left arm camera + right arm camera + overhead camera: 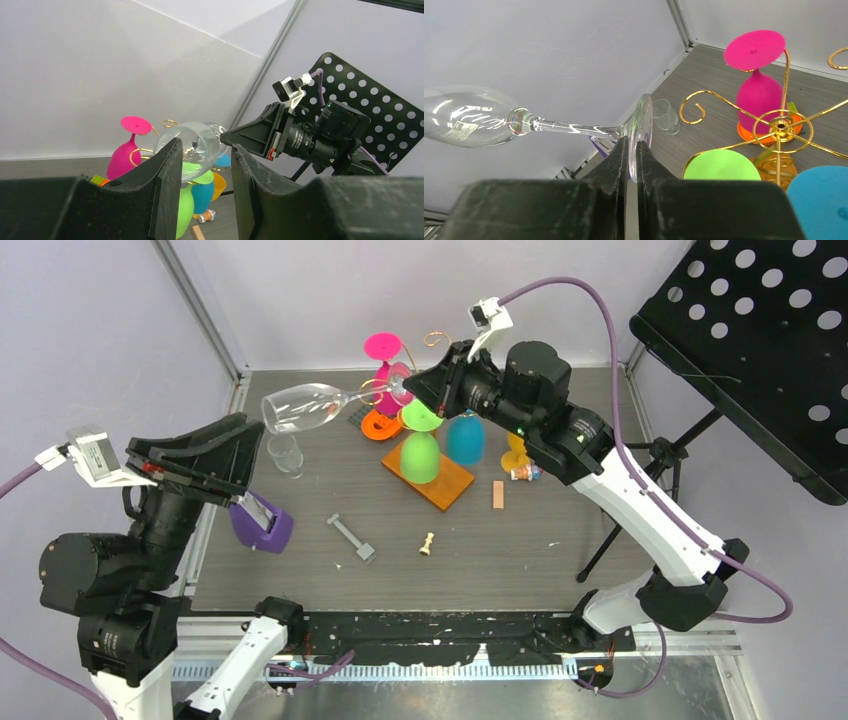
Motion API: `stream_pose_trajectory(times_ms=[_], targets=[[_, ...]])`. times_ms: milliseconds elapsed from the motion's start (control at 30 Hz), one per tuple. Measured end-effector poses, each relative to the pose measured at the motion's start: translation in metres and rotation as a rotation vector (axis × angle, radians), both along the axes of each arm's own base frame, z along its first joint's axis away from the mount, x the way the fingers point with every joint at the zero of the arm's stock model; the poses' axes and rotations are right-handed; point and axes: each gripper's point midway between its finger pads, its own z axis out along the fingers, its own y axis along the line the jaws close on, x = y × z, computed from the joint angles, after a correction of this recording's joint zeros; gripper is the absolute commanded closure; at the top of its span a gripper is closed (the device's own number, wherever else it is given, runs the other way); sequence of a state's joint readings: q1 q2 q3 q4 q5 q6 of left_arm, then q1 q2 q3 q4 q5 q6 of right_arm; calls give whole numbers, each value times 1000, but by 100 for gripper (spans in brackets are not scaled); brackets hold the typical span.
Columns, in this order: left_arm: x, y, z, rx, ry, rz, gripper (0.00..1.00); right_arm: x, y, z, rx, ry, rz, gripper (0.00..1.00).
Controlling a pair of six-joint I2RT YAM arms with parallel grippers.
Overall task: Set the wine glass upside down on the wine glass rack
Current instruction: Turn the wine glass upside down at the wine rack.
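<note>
The right jaws are clamped together on the rim of the round foot of the wine glass (474, 122), which hangs in the air lying on its side, stem level, bowl pointing toward the left edge of the surface (560, 570) and foot close to the gold arms of the wine glass rack (450, 488). The left jaws stand apart and hold nothing, raised over the left edge, with the clear bowl visible through their gap in the left wrist view but not touching them. A small pale sticker (458, 129) sits on the bowl; its print is too small to read. The rack stands on its wooden base near the middle of the far edge, with a pink glass (385, 360), a green glass (420, 455) and a blue glass (465, 438) hanging from it upside down. A small bottle (525, 472) lying just right of the rack carries a label that cannot be read. A clear tumbler (285, 453) stands near the far-left corner.
</note>
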State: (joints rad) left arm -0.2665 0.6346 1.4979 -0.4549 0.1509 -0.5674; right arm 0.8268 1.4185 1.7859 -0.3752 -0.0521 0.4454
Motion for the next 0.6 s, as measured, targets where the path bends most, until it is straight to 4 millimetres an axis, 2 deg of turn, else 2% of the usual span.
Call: stream_pose_trajectory(times_ms=[100, 267, 433, 600], targets=[[0, 0, 0, -1, -2, 0, 58, 6, -3, -9, -12, 8, -36, 95], [-1, 1, 1, -1, -5, 2, 52, 12, -21, -22, -50, 1, -110, 95], [-4, 2, 2, -2, -13, 4, 44, 8, -47, -13, -81, -76, -167, 95], [-6, 0, 2, 11, -21, -4, 33, -3, -70, 11, -120, -232, -185, 95]])
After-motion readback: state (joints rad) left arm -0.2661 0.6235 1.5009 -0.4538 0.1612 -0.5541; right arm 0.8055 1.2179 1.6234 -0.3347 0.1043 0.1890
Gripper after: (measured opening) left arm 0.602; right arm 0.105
